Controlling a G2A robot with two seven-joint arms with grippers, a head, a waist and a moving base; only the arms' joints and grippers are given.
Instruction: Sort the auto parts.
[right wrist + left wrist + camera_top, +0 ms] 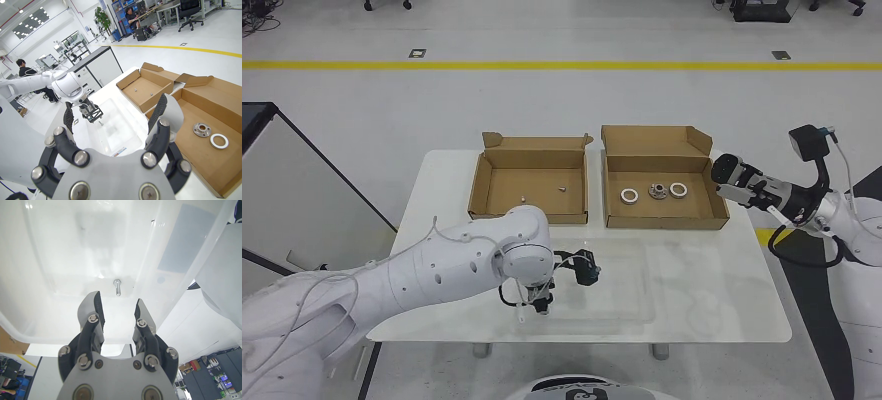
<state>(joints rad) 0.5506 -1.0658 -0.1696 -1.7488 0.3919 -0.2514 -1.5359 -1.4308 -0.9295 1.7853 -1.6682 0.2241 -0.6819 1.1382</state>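
One bolt (117, 287) in faint clear tray (15, 335), left fingers (98, 308), right fingers (160, 109) parted, empty

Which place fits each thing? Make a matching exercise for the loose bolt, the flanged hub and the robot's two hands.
Things:
1 loose bolt
2 flanged hub
3 left hand
4 right hand

Places:
A open, at the right cardboard box edge
B lying on the clear tray floor
C open, above the bolt
D inside the right cardboard box

Pairs: 1-B, 2-D, 3-C, 4-A.
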